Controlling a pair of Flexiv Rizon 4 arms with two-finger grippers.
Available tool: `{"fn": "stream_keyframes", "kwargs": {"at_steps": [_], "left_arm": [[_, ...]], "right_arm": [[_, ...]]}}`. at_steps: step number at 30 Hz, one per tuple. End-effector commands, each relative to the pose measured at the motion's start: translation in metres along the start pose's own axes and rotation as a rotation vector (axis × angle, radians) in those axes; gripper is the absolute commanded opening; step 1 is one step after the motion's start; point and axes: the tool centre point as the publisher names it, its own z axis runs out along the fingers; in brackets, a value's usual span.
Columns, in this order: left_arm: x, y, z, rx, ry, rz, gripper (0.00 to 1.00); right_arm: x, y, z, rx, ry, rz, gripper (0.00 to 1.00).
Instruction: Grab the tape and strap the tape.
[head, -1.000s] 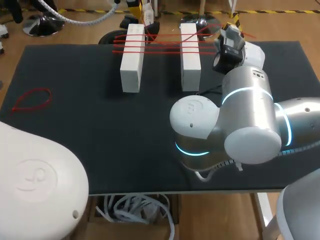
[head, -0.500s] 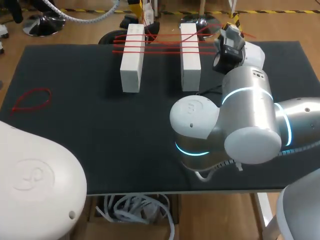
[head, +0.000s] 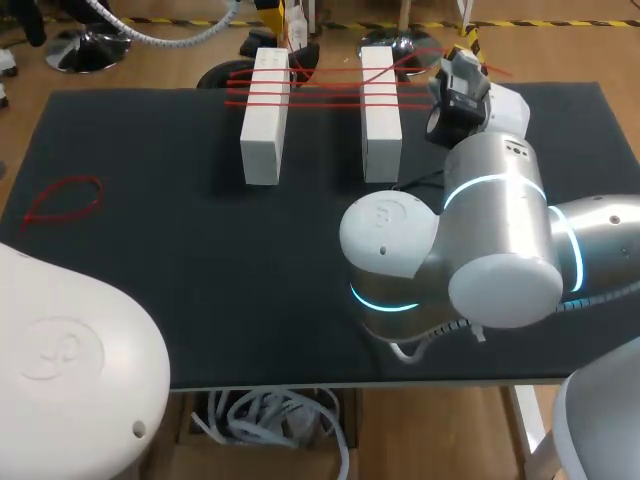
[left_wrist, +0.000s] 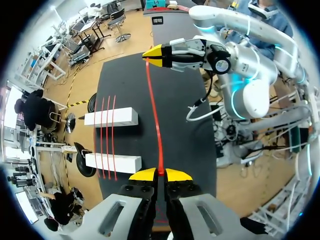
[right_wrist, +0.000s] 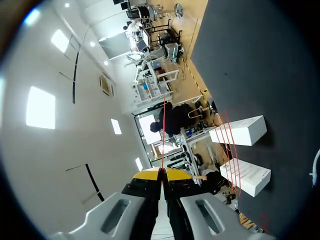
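Observation:
A long red tape (left_wrist: 154, 115) hangs slack above the black table between my two grippers. My left gripper (left_wrist: 160, 174) is shut on one end. My right gripper (left_wrist: 152, 54) is shut on the other end, beyond the white blocks. In the right wrist view the tape (right_wrist: 163, 135) runs straight out from the right gripper (right_wrist: 161, 172). Four red tapes (head: 320, 95) lie across the two white blocks (head: 265, 115) (head: 380, 110). In the head view my right gripper (head: 462, 48) is at the far right of the blocks; of my left arm only the shell (head: 70, 360), the hose and a yellow fingertip show.
A loose red tape loop (head: 65, 200) lies on the black mat (head: 200, 260) at the left. My right arm's elbow (head: 470, 250) hangs over the table's near right part.

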Motion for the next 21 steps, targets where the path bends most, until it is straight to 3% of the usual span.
{"fn": "stream_keyframes", "kwargs": {"at_steps": [1, 14, 19, 21], "left_arm": [[0.0, 0.0, -0.001, -0.004, 0.0, -0.001, 0.0], [0.0, 0.0, -0.001, -0.004, 0.0, -0.001, 0.0], [0.0, 0.0, -0.001, -0.004, 0.0, -0.001, 0.0], [0.0, 0.0, -0.001, -0.004, 0.0, -0.001, 0.0]], "right_arm": [[0.003, -0.001, -0.001, -0.004, -0.006, -0.002, 0.0], [0.003, -0.001, -0.001, -0.004, -0.006, -0.002, 0.0], [0.01, -0.009, -0.003, -0.006, -0.1, -0.284, 0.0], [0.016, -0.007, -0.005, -0.016, -0.091, -0.366, 0.0]]}}
